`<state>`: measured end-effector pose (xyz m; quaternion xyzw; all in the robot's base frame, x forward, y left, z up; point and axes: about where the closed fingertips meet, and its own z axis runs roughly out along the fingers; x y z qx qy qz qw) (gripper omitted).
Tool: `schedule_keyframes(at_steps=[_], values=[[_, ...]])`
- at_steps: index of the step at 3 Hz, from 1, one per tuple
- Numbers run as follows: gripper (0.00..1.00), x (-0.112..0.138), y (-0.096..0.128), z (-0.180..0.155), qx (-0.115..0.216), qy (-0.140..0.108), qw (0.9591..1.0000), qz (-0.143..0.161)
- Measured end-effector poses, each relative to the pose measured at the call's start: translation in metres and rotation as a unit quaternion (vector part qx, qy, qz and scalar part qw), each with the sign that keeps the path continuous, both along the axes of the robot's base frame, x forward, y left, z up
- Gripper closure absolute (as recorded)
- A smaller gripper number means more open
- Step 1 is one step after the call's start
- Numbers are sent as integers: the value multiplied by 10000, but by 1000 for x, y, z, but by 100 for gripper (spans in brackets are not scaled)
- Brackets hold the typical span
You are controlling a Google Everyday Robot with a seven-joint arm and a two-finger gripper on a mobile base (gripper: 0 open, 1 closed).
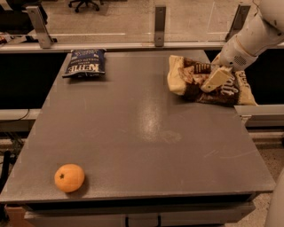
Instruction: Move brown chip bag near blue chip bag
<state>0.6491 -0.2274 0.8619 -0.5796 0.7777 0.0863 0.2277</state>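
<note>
Since the crinkly dark-brown chip bag (191,86) lies far right on the grey table (146,133), well apart from the small navy-blue chip bag (84,63) far left, we have the gripper (215,80) on it, clamped or not we cannot tell.

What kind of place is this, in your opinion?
Probably an office or lab test area: a gray table with metal posts behind it, a wheeled office chair base beyond, and the robot's claw at the brown chip bag, far right.
</note>
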Motion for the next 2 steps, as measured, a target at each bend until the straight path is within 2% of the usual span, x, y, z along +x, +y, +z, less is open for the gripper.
schedule_keyframes(at_steps=[1, 2], values=[[87, 1, 11, 15, 112, -93, 9999, 75], [100, 3, 11, 48, 199, -401, 9990, 53]])
